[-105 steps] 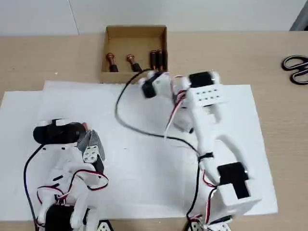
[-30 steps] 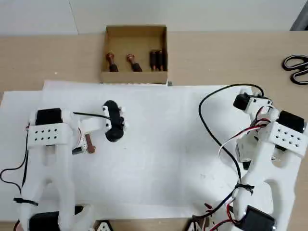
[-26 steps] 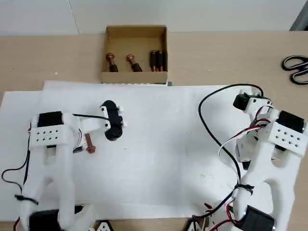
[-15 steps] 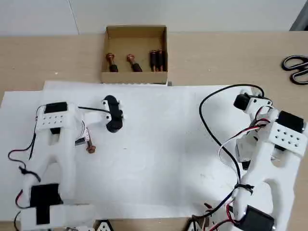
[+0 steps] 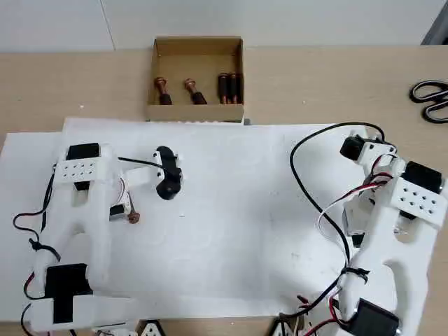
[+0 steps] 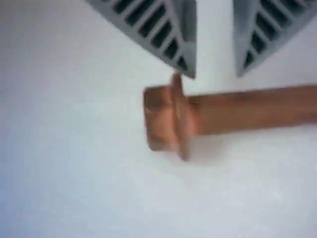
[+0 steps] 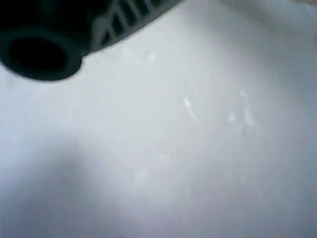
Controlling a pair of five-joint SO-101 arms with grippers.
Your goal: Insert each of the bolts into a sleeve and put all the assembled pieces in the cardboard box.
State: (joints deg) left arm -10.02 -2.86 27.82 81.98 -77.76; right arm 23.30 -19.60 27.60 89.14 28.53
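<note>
Left arm is over the left part of the white paper sheet (image 5: pixel 238 210) that covers the surface (image 5: pixel 315 77). Left gripper (image 6: pixel 215 64): jaws open, gap between the two ribbed tips, nothing held. Bolt (image 6: pixel 223 114) lies flat on the paper just past the tips, under that arm's wrist. One tip is right at the flange; can't tell if it touches.

Bolt orientation in the high view: long axis roughly front-back across the surface. The copper head points toward the near edge of the sheet, and the shank runs back under the gripper. No sleeve on it.

Cardboard box (image 5: pixel 198 52) is at the far edge, beyond the sheet, open side up. Contents, left to right:
- a piece with a copper head (image 5: pixel 162 89), long axis roughly front-back, head to the far side
- a second piece like it (image 5: pixel 192 91), slightly tilted
- two dark pieces (image 5: pixel 222 87) and (image 5: pixel 235 87), side by side against the right wall, long axes front-back and parallel

Right arm is over the right edge of the sheet, well apart from the bolt. Right gripper (image 7: pixel 106 27): jaws gripping a black sleeve (image 7: pixel 39 54), held against the ribbed jaw and clear of the paper. Its open bore faces the wrist camera, so the long axis runs away from the lens.

Scissors (image 5: pixel 430 99) lie on bare surface at the far right.
</note>
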